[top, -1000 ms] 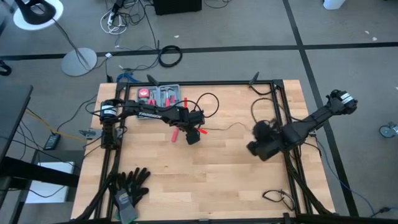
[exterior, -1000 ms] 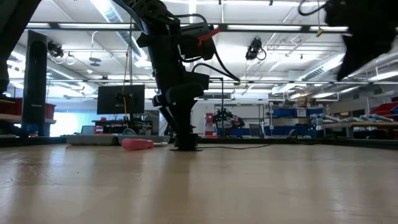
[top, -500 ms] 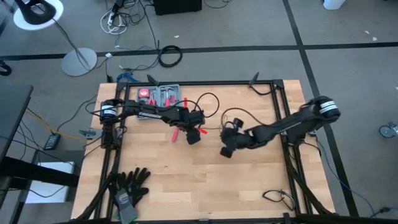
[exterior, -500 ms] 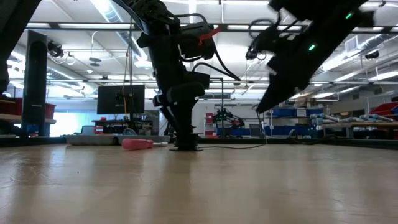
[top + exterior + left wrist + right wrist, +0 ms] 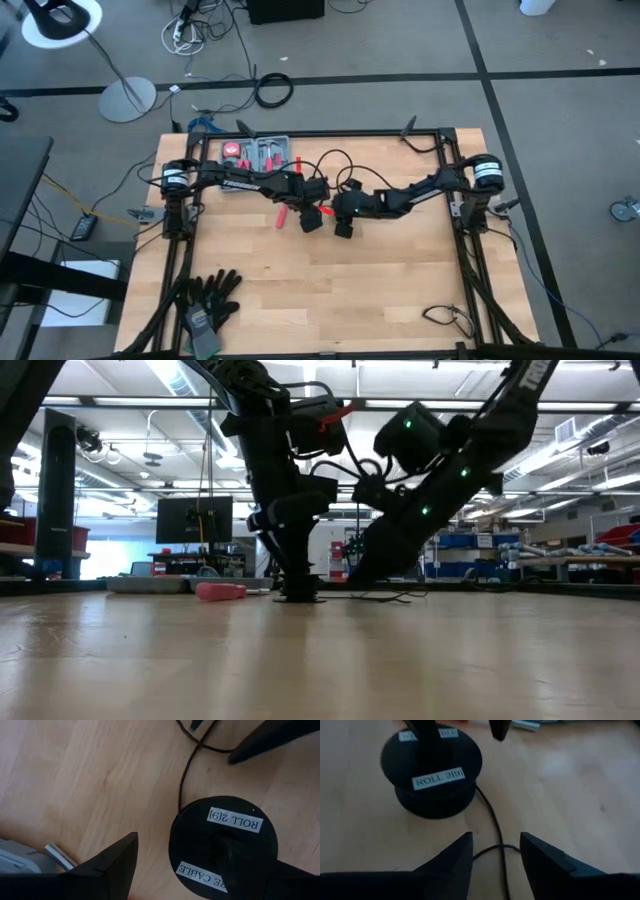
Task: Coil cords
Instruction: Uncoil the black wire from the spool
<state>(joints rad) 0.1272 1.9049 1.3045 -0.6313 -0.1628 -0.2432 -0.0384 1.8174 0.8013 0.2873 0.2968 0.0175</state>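
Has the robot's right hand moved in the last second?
Yes. The right hand has swung from near the table's right edge toward the middle, and is now close beside the left hand and the spool.

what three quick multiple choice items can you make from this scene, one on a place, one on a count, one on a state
1. Where is the black spool?
A. on the wooden table
B. on the floor
C. in the tool tray

2. How many white labels show on the spool's top in the right wrist view?
A. none
B. two
C. six

3. How is the right claw?
A. shut on the spool
B. open over the black cord
C. out of view

Answers:
1 A, the spool stands on bare wood.
2 B, ROLL 2[9] is nearest, with one more partly hidden behind the left claw.
3 B, its fingers stand apart with the cord on the wood between them.
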